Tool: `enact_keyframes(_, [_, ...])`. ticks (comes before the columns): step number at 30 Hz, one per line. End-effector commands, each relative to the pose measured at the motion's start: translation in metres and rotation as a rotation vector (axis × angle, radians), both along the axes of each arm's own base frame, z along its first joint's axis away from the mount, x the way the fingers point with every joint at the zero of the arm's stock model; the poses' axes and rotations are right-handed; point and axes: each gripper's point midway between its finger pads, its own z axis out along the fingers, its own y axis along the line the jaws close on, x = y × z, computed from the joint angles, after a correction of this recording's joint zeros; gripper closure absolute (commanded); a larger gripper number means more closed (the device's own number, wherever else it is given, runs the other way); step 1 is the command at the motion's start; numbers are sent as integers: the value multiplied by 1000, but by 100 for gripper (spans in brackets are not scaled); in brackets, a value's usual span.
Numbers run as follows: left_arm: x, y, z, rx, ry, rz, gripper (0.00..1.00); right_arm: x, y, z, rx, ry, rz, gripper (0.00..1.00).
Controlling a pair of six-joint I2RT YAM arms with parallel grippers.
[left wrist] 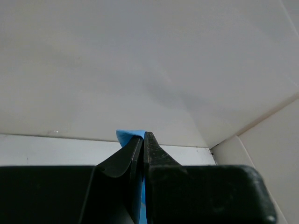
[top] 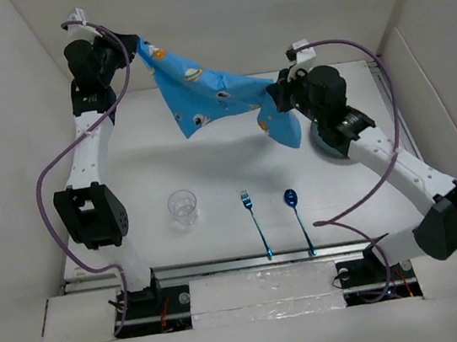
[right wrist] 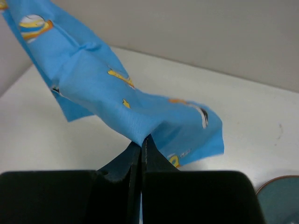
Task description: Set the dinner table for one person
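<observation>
Broadly, the white surface (top: pixel 210 163) lies under all, its far half beneath the blue placemat (top: pixel 209 93), which sags between left hand (top: pixel 129 47) and right hand (top: pixel 276 94), each clamped on its edge. A thin pinch could slip, dropping it crumpled.

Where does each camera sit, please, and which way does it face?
Top external: above and behind the bases, looking down on the table; both arms show.
Left wrist: on the left arm, facing a wall; shut jaws pinch the blue placemat.
Right wrist: on the right arm, facing across the table; shut jaws pinch the placemat.
Shared: all three show the placemat.
</observation>
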Motion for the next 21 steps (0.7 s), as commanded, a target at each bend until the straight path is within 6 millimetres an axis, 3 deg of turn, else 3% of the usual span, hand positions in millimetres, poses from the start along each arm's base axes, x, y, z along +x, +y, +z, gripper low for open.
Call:
enact_keyframes(1, [-26, -3, 79, 82, -203, -4, 100, -9, -9, 1, -41, -1, -34, 100])
enact_keyframes(3, [-14, 2, 70, 95, -169, -4, 100, -4, -8, -13, -67, 32, -36, 100])
enact_keyframes(4, [4, 1, 46, 93, -120, -11, 100, 5, -4, -31, -90, 70, -38, 100])
enact_keyframes(6, [24, 11, 28, 94, -79, 21, 100, 21, -9, -47, -104, 100, -49, 100])
enact_keyframes(7, [49, 17, -8, 96, -8, 50, 100, 36, -8, -77, -133, 158, -57, 100])
enact_keyframes(8, [56, 19, -5, 95, -1, 61, 100, 50, -9, -72, -136, 156, -74, 100])
enact_keyframes(9, [67, 26, -15, 94, 21, 75, 100, 65, -18, -80, -146, 174, -105, 100])
enact_keyframes(10, [86, 27, -51, 94, 81, 77, 100, 77, -23, -86, -158, 191, -128, 100])
enact_keyframes(11, [92, 27, -45, 92, 65, 76, 100, 96, -23, -100, -183, 236, -145, 88])
enact_keyframes(12, [99, 27, -57, 88, 86, 72, 100, 107, -30, -106, -191, 257, -162, 77])
enact_keyframes(13, [113, 29, -90, 87, 138, 79, 85, 110, -27, -110, -196, 276, -153, 65])
enact_keyframes(14, [118, 35, -97, 78, 146, 92, 70, 117, -27, -103, -183, 269, -147, 49])
enact_keyframes(16, [127, 55, -129, 58, 198, 128, 29, 114, -21, -101, -155, 266, -90, 40])
enact_keyframes(18, [127, 80, -158, 25, 266, 160, 19, 94, -24, -103, -121, 262, -82, 35])
enact_keyframes(19, [124, 85, -159, 25, 273, 166, 17, 87, -24, -105, -107, 258, -75, 35])
enact_keyframes(20, [120, 87, -174, 35, 309, 172, 17, 81, -23, -103, -72, 244, -69, 35])
enact_keyframes(21, [117, 93, -177, 71, 316, 206, 19, 62, -28, -118, -75, 273, -65, 35])
